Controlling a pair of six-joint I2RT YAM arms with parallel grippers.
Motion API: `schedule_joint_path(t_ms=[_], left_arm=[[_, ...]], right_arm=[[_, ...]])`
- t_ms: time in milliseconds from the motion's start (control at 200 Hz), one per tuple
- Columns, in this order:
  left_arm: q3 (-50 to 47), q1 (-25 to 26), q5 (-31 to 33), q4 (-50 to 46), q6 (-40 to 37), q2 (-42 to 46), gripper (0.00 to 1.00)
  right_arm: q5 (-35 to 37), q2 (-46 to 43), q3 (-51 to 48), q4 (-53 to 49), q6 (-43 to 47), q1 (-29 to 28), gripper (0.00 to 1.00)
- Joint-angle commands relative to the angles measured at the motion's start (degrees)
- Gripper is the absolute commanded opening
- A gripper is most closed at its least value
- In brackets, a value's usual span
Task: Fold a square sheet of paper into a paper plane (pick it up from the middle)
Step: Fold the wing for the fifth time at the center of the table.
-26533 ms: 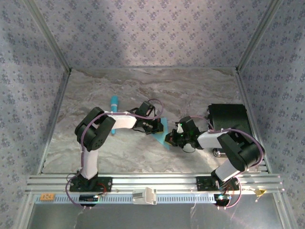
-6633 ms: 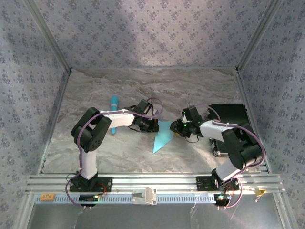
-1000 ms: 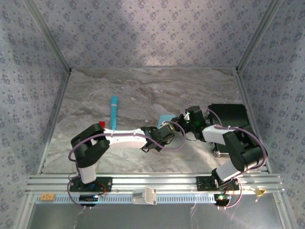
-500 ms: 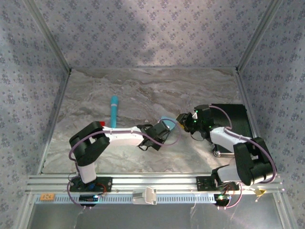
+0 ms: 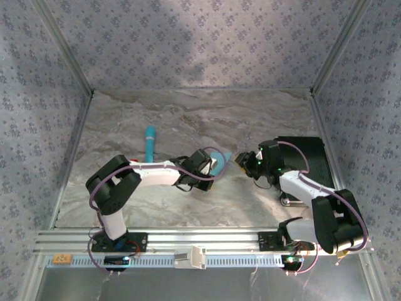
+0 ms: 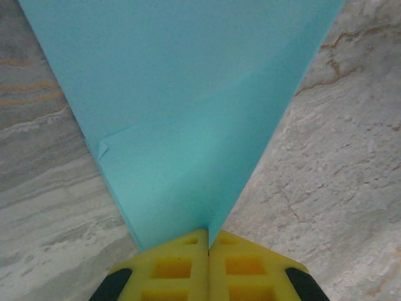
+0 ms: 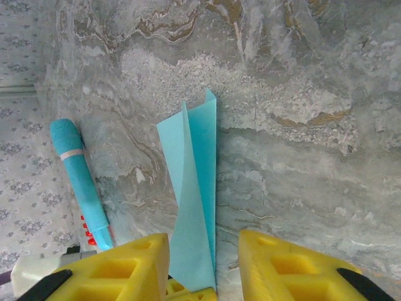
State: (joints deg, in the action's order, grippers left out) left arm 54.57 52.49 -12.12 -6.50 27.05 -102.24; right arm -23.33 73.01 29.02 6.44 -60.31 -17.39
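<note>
The left hand (image 6: 208,241) is pinched tight on the narrow end of the folded light cyan-blue paper plane (image 6: 188,113), near the middle of the grey marbled tabletop (image 5: 188,119). The right hand (image 7: 203,251) faces it close by, its yellow fingers (image 7: 276,263) spread apart.

You see the paper plane (image 6: 188,113) as thin matt paper, smooth but for sharp creases. The left fingers (image 6: 169,268) look like matt yellow moulded plastic. Your table (image 7: 301,94) has a veined, stone-like, faintly grainy finish; the front rail (image 5: 219,238) is dull ribbed metal
</note>
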Motion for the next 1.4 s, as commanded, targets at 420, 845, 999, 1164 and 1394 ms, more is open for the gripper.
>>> schedule_joint_path(t_ms=[420,845,999,1164,1394], left_arm=[[-4.79,-8.17,-25.97,14.85,10.15,-5.83,0.00],[-9.11,-10.65,-29.79,22.58,15.89,-5.52,0.00],[-9.85,-11.20,-30.31,23.75,17.39,-5.95,0.00],[-10.79,-11.74,-30.48,25.24,19.13,-6.13,0.00],[-11.14,-12.23,-30.77,25.98,20.62,-6.91,0.00]], right_arm=[[1.09,2.89,0.03,9.63,9.43,-8.07,0.25],[-6.98,14.23,3.27,17.84,10.50,-10.41,0.16],[-8.48,18.09,4.89,19.20,10.28,-10.39,0.13],[-9.47,20.38,5.61,20.22,10.07,-10.04,0.13],[-10.55,22.49,5.75,21.33,10.23,-9.00,0.14]])
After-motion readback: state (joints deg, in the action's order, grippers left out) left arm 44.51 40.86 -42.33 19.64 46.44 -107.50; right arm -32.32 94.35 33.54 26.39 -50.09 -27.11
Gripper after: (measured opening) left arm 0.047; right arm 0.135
